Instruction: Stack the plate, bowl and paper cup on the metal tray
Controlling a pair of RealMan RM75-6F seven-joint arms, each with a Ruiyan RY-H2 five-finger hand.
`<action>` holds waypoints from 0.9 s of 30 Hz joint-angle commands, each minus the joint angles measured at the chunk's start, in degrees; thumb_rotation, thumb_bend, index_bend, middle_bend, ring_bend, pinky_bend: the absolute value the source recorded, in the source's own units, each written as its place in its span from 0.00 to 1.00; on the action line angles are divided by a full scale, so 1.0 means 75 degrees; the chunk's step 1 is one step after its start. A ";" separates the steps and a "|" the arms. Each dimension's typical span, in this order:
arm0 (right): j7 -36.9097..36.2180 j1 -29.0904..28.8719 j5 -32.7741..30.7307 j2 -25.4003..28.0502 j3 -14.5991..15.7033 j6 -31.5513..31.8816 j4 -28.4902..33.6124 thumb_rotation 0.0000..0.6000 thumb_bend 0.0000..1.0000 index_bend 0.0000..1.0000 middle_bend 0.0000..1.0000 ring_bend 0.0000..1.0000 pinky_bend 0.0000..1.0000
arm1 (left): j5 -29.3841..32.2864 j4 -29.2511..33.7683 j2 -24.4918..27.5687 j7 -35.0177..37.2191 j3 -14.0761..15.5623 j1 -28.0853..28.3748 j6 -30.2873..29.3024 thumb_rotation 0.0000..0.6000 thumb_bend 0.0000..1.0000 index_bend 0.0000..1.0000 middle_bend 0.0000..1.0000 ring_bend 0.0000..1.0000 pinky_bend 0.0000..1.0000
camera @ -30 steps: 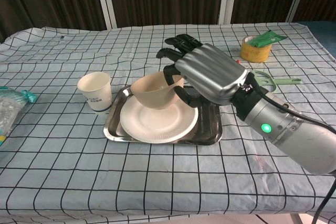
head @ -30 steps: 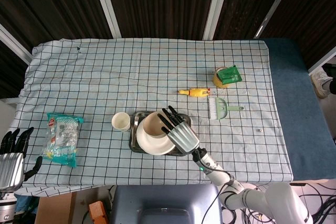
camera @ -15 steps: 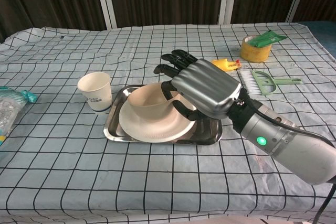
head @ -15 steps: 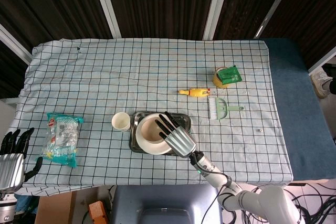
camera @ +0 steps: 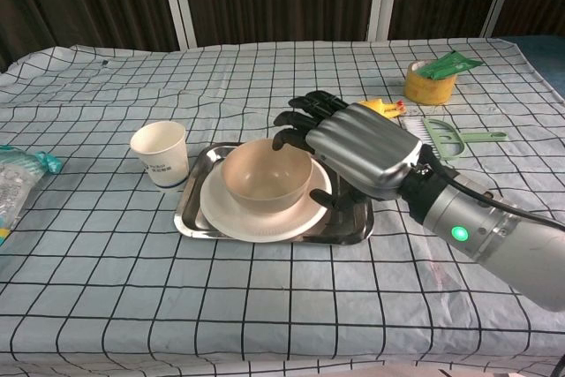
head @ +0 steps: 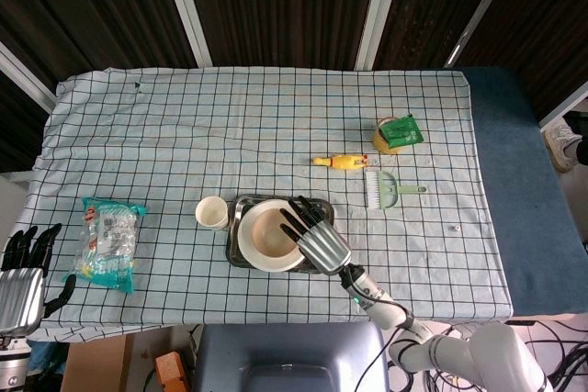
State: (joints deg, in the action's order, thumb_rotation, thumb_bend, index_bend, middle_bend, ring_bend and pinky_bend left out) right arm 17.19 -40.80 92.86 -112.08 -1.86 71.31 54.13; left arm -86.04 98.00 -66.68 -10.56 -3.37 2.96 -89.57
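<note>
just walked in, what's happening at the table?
Stacking run. The bowl sits upright on the plate, which lies in the metal tray. The right robot hand is beside the bowl's rim, fingers apart, holding nothing. The paper cup stands on the cloth left of the tray, not yet stacked. The left robot hand idles at the table's edge.

The right hand is showing a broad, brushed silver back plate, with black fingers running out from it. Behind it a black wrist collar is joining a smooth grey forearm, where a small green light is glowing. A thin black cable is running along the arm's top. The left hand is showing a ribbed silver back and black fingers too.
</note>
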 commanded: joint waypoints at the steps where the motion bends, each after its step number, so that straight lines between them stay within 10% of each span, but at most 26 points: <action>1: 0.0156 0.0127 -0.0167 0.0358 -0.0057 -0.0152 0.0615 1.00 0.24 0.19 0.09 0.00 0.00 | -0.0016 0.0000 0.0006 0.0013 0.0003 -0.0012 -0.0026 1.00 0.37 0.00 0.14 0.04 0.04; 9: 0.0491 0.0759 -0.0179 0.1949 0.0166 0.0334 0.2909 1.00 0.23 0.14 0.04 0.00 0.00 | -0.0079 -0.0048 0.0015 0.0110 -0.0035 -0.0054 -0.0176 1.00 0.37 0.00 0.07 0.03 0.04; 16: 0.1382 0.2204 0.0005 0.4765 0.1268 0.1522 0.5482 1.00 0.23 0.11 0.01 0.00 0.00 | -0.0296 -0.0712 -0.0439 0.0324 -0.0470 0.0141 -0.0609 1.00 0.40 0.08 0.01 0.01 0.04; 27: -0.0196 0.4129 0.0202 0.5958 0.1693 0.3672 0.4570 1.00 0.24 0.13 0.00 0.00 0.00 | 0.0992 -0.0612 -0.0772 -0.0566 -0.1119 0.1565 0.1668 1.00 0.38 0.22 0.03 0.00 0.04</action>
State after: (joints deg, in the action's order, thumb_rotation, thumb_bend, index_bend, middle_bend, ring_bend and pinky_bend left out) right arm 17.33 -11.48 94.14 -68.80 10.30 97.41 89.74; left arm -81.84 92.55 -71.61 -12.84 -10.18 11.51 -81.33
